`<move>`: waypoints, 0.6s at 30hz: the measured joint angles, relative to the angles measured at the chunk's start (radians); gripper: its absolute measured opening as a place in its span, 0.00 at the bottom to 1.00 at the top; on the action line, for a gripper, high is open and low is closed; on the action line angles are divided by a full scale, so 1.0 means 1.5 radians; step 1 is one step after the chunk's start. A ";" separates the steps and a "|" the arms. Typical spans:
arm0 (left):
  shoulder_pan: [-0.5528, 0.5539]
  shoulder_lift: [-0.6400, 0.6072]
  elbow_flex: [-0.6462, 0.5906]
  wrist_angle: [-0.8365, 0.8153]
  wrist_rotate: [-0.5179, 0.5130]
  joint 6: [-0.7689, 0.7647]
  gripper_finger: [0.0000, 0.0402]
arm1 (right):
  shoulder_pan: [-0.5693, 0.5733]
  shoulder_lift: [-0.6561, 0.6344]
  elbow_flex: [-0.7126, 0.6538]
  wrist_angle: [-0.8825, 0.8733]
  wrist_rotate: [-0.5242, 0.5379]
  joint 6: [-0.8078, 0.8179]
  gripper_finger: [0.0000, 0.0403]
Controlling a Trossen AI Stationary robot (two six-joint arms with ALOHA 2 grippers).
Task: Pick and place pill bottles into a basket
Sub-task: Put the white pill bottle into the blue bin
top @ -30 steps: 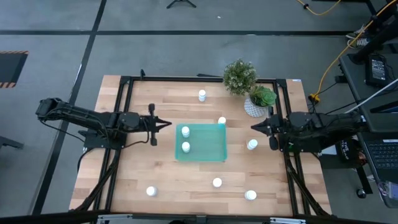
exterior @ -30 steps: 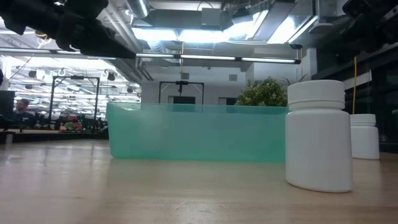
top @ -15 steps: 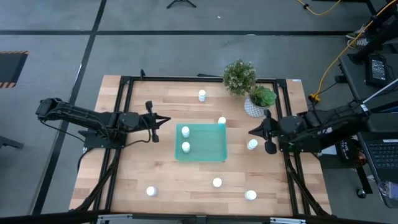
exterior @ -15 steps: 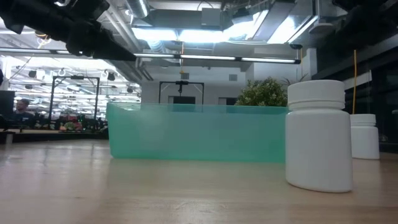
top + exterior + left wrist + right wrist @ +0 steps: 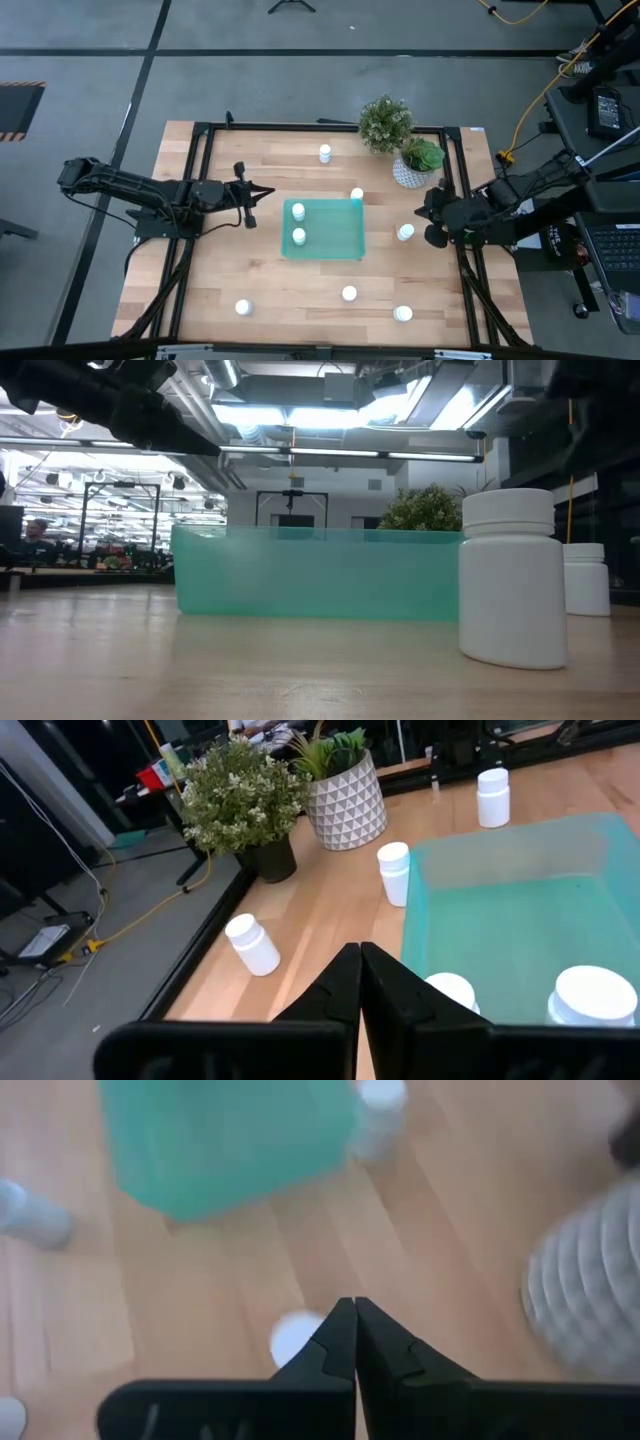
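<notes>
The teal basket [image 5: 335,235] lies mid-table with two white pill bottles [image 5: 298,210] [image 5: 298,236] standing in its left end. Other bottles stand on the wood: one by the basket's far right corner [image 5: 357,194], one to its right [image 5: 405,232], one farther back [image 5: 325,153], three near the front edge [image 5: 243,307] [image 5: 349,293] [image 5: 403,313]. My left gripper [image 5: 260,192] is shut and empty, left of the basket; its wrist view [image 5: 358,960] looks over the basket [image 5: 520,890]. My right gripper [image 5: 348,1308] is shut and empty, above the bottle right of the basket [image 5: 292,1338].
A white patterned plant pot [image 5: 408,172] and a second plant [image 5: 385,122] stand at the back right, close to my right arm. The table's dark frame rails [image 5: 196,160] run along the left and right sides. In the low view a bottle [image 5: 512,575] stands near the camera.
My right gripper has drawn back toward the table's right edge and tipped downward over the bottle right of the basket. My left gripper has barely moved. Both have stayed shut. No bottle has moved.
</notes>
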 joint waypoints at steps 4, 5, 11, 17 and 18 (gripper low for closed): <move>0.000 0.000 0.000 0.000 0.000 0.000 0.02 | 0.015 0.001 -0.007 -0.050 -0.017 0.100 0.01; 0.000 0.000 0.000 0.000 0.000 0.000 0.02 | 0.018 0.001 -0.012 -0.054 -0.018 0.110 0.01; 0.000 0.000 0.000 0.000 0.000 0.000 0.00 | 0.019 0.001 -0.027 -0.053 -0.052 0.118 0.09; 0.000 0.000 0.000 0.000 0.000 0.004 0.02 | 0.019 0.001 -0.050 -0.027 -0.052 0.117 0.18; 0.000 0.000 0.000 0.000 0.000 0.008 0.02 | 0.019 0.001 -0.058 -0.024 -0.052 0.117 0.20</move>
